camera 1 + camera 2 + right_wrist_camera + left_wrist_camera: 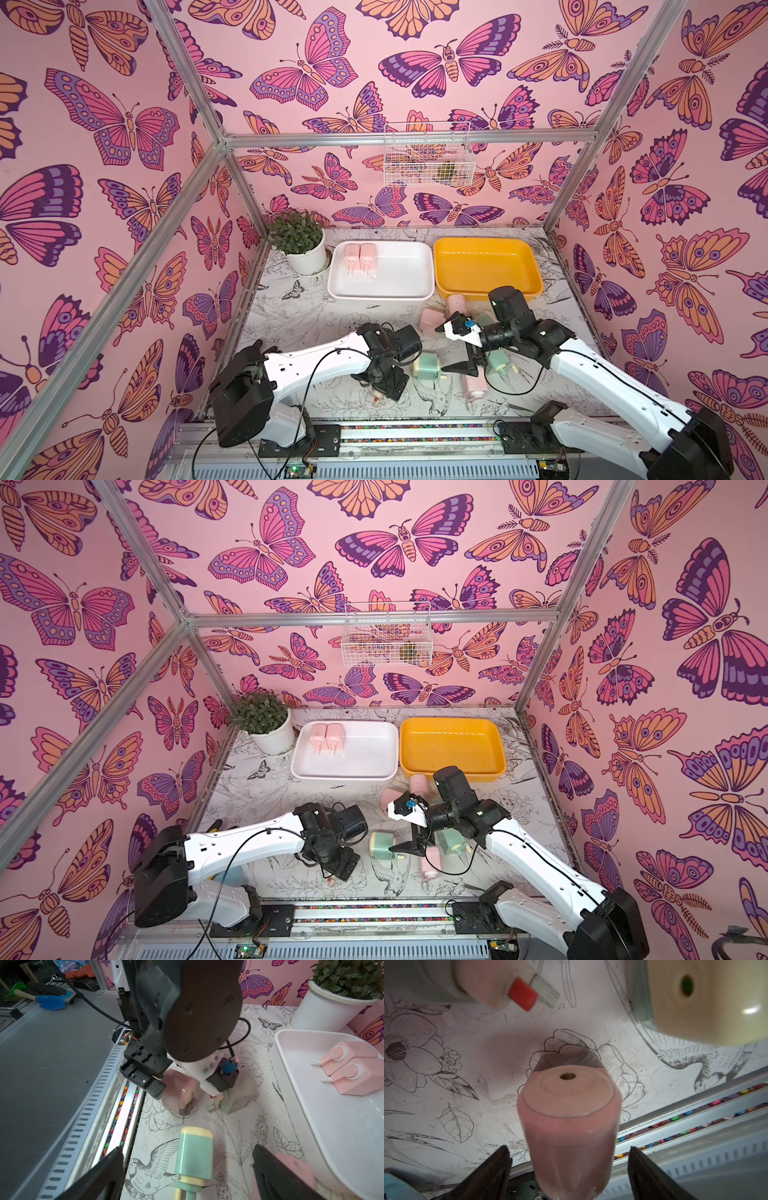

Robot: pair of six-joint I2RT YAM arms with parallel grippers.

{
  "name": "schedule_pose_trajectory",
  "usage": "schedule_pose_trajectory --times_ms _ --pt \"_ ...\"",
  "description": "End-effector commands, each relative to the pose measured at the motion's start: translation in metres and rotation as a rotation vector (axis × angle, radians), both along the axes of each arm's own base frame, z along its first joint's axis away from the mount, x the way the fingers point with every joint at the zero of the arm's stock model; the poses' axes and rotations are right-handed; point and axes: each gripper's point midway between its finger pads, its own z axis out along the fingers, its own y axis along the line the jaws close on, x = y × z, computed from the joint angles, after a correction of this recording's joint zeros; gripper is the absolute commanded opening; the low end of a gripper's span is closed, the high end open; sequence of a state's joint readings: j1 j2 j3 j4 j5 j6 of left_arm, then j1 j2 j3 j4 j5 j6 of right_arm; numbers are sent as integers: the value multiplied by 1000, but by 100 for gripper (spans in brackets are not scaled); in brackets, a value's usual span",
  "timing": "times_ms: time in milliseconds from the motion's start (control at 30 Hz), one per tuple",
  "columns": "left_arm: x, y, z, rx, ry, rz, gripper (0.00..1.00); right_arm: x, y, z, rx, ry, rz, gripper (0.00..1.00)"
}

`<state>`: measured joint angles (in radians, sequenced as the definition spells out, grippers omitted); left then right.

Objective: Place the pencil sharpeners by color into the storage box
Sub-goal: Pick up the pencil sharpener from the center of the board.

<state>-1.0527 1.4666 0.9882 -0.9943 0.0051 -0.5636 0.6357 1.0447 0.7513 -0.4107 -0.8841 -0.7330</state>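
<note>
A pink sharpener (pixel 566 1093) stands untouched between the wide-open fingers of the left tool (pixel 568 1147); a green sharpener (pixel 195 1155) lies on the table beyond the open fingers of the right tool (pixel 188 1147).

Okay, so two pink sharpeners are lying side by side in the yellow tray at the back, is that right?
Not quite. The two pink sharpeners do lie side by side at the back, but they are in the white tray, not the yellow tray, which holds nothing. Both top views show this.
</note>
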Motion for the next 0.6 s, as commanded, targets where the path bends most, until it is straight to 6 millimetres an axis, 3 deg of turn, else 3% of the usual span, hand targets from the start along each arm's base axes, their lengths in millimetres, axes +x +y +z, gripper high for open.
schedule_pose_trajectory --times_ms 0,567 --pt "4 4 -6 39 -19 -16 88 -11 -2 -3 -10 11 44 99" --pt "11 -11 -13 12 -29 -39 81 -9 6 7 10 26 69 99"
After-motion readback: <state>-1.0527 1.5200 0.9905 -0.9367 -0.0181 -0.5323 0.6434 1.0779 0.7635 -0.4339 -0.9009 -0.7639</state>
